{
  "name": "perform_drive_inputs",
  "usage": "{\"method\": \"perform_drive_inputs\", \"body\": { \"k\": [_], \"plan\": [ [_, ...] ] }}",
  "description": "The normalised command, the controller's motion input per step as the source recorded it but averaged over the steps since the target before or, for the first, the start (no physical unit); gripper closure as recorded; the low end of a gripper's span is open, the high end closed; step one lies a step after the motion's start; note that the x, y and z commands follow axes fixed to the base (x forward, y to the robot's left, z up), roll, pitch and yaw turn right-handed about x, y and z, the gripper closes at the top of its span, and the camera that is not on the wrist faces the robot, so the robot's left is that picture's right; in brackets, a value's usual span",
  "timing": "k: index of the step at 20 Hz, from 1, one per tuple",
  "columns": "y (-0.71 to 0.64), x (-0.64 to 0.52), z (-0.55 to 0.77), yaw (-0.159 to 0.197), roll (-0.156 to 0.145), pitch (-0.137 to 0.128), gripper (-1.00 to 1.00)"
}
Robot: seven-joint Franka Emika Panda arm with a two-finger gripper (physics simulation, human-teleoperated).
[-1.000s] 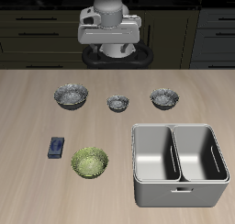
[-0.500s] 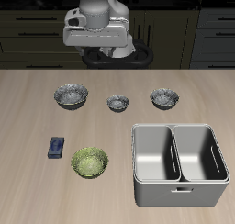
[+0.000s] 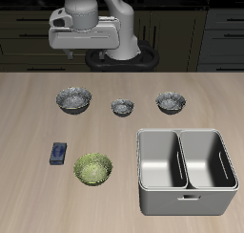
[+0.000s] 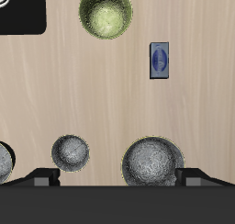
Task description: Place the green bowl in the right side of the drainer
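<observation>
Our gripper (image 3: 84, 48) hangs high at the table's back, holding nothing; how far its jaws stand apart we cannot tell. The round, shallow, yellow-green glassy bowl (image 3: 93, 169) sits near the front edge, beside the grey metal two-compartment drainer (image 3: 143, 184). It looks stiff, light, slippery: we'd pinch its rim. Since earlier, the arm has swung sideways toward the bowl's side.

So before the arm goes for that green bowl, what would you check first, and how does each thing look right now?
1. Green bowl upright and empty: ok.
2. Nothing touching it; the small blue object lies apart: ok.
3. Both drainer compartments empty: ok.
4. Grey bowls farther back, clear of the bowl-to-drainer path: ok.
5. Gripper above the green bowl: not ok, the arm is high near the table's back.
6. Gripper open: cannot tell.
</observation>
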Motion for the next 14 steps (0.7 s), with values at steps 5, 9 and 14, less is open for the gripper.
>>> {"method": "perform_drive_inputs", "body": {
  "k": [5,9,14],
  "plan": [
    [-0.3,0.28,0.06,-0.027,-0.013,0.017,-1.0],
    [-0.36,0.28,0.07,-0.005,-0.066,-0.016,-1.0],
    [-0.16,0.24,0.08,0.002,-0.006,-0.022,-1.0]
  ]
}}
